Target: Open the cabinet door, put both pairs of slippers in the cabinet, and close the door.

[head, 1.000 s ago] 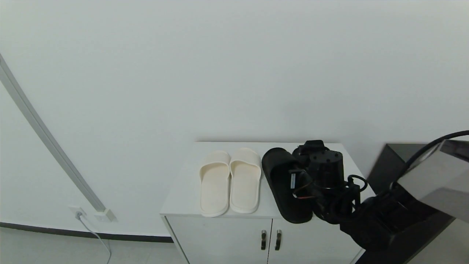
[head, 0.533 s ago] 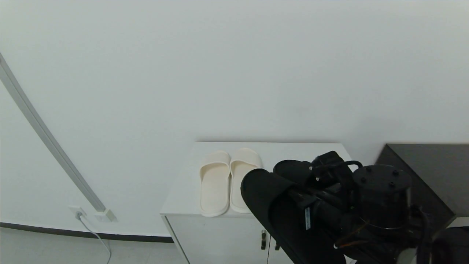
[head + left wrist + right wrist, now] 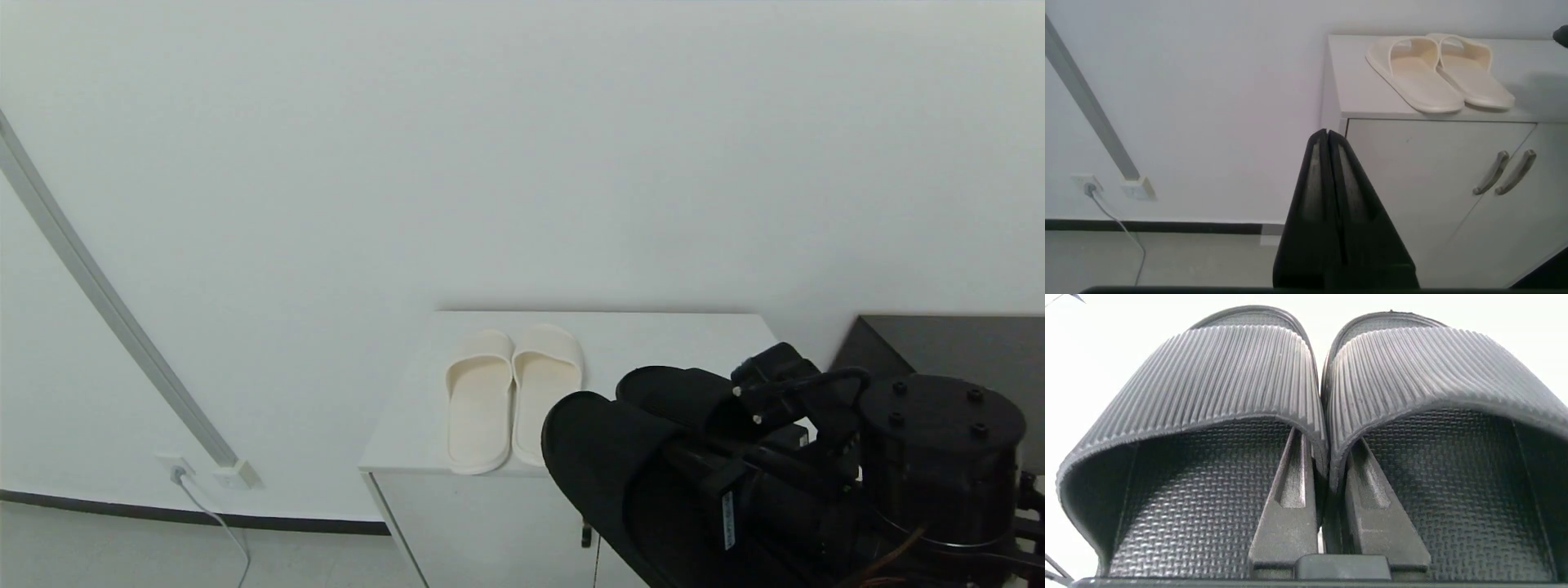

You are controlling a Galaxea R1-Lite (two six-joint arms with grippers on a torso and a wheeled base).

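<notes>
A black pair of slippers hangs in the air in front of the white cabinet, off its top. My right gripper is shut on them: one finger sits inside each slipper, and the inner walls are pinched together between them. The white pair of slippers lies side by side on the left half of the cabinet top. Both doors are shut, with their two handles meeting in the middle. My left gripper is shut and holds nothing, low at the cabinet's left front.
A grey conduit runs slantwise down the wall to a socket with a cable left of the cabinet. A dark surface stands to the cabinet's right. Bare floor lies left of the cabinet.
My right gripper has lifted the black slippers off the cabinet top and drawn them back toward me. The white pair has not moved.
</notes>
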